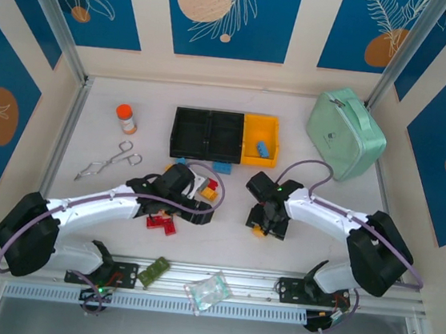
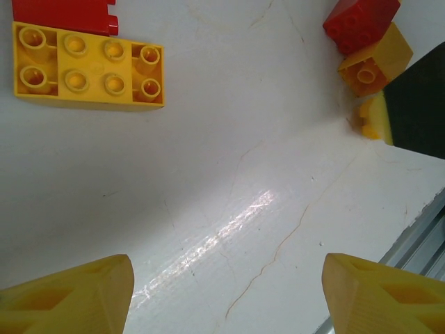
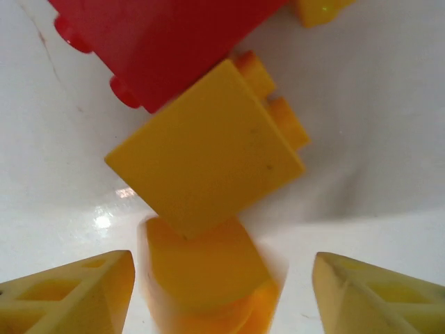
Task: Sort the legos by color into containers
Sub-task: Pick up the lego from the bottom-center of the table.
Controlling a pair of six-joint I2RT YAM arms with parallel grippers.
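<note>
Right pincer is hovering over a small yellow brick.
Its fingers are standing spread, that blurred brick lying right between them; the left pincer is gaping empty.

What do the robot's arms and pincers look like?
The left arm and right arm have white shells between chunky black joints, each trailed by a lilac cable. The left pincer and right pincer end in yellow, wedge-shaped fingertips with hollow ribs.
</note>
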